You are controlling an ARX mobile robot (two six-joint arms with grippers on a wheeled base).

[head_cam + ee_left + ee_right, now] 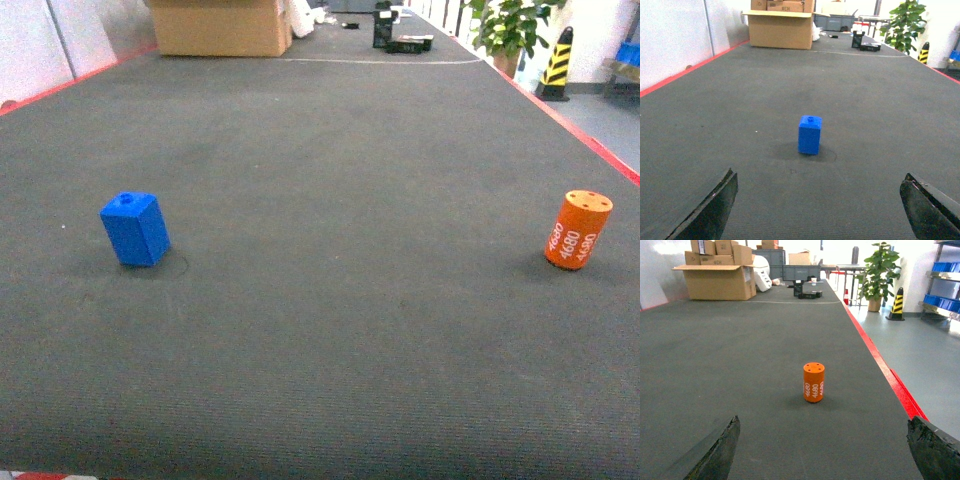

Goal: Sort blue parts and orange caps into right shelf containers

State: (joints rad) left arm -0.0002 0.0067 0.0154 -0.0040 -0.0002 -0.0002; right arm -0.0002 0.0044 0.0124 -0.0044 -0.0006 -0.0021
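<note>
A blue part (135, 229) stands upright on the dark belt (330, 330) near its left edge, and an orange cap (578, 230) marked 4680 stands upright near the red right edge, well apart from it. The left gripper (821, 210) is spread wide and empty short of the blue part, and the right gripper (825, 450) likewise gapes empty short of the orange cap. A cardboard box (220, 25) sits at the belt's far left end.
</note>
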